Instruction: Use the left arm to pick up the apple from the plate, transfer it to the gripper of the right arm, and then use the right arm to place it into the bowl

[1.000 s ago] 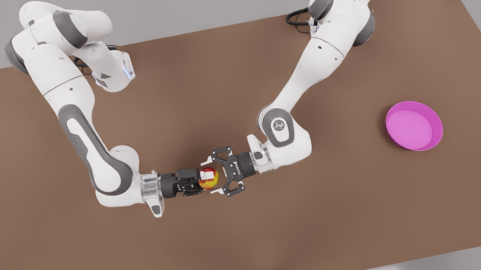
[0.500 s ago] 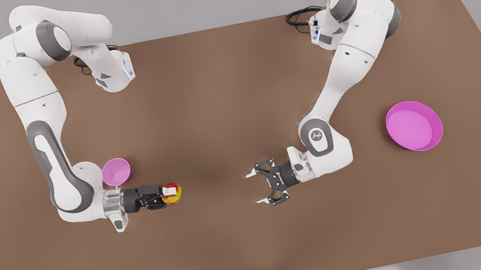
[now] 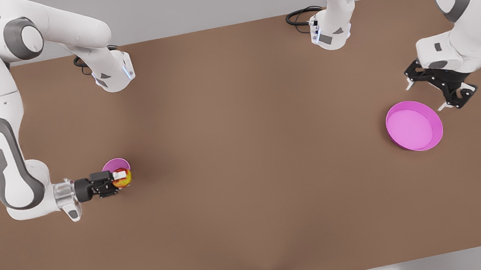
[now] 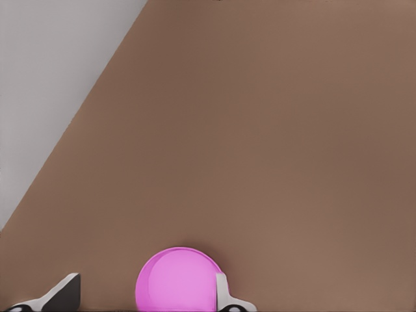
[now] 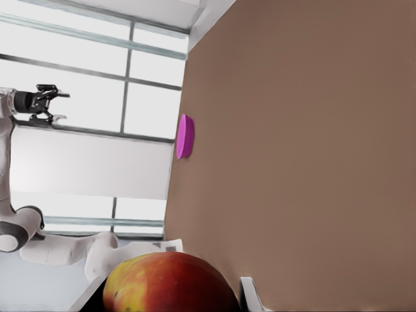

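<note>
The right end effector (image 3: pixel 119 178), clamping the apple (image 3: pixel 124 178), has carried it over the bowl (image 3: pixel 114 164); the left end effector (image 3: pixel 437 84) hangs spread wide, empty.

Two robot arms are working over one brown table (image 3: pixel 249 191): the right gripper (image 3: pixel 118 179) is carrying the single apple (image 3: pixel 123 177), while the left gripper (image 3: pixel 438 86) is hanging with its fingers spread. One bowl (image 3: pixel 115 164) and one plate (image 3: pixel 414 126) are sitting on the tabletop.
</note>
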Controlling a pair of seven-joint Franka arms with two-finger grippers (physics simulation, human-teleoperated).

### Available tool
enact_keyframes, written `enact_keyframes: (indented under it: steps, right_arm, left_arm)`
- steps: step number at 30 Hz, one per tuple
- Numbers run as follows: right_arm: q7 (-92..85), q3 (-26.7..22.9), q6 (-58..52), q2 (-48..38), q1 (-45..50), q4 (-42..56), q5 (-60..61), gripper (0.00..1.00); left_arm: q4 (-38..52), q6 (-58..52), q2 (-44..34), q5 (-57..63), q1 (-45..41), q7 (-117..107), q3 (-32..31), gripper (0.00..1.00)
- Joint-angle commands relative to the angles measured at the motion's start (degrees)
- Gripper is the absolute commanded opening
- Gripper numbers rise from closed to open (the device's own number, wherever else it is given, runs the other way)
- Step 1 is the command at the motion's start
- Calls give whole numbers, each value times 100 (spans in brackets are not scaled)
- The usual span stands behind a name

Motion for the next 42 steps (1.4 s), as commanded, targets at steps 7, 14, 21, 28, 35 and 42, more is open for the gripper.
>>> enact_keyframes:
  steps: [7,14,21,28,35,42]
  right_arm:
    - [-5,-33,-115,-61,-45,87,-1329,71]
    - [162,11,-44,-35,-27,210,-2102,71]
    - [171,-33,96,18,8,280,-2577,72]
    - [162,-33,325,141,-36,280,-2919,73]
    - [144,-33,536,220,-45,272,-3183,73]
    - [118,-33,580,229,-53,272,-3350,100]
  left_arm:
    - [140,-539,235,22,-68,-5075,78,100]
    - [131,-583,226,13,-68,-5084,78,100]
    - [140,-583,226,13,-41,-5075,78,100]
    - [140,-583,226,5,-59,-5084,78,100]
    - [140,-583,226,5,-59,-5084,78,100]
    - [140,-583,226,5,-59,-5075,78,100]
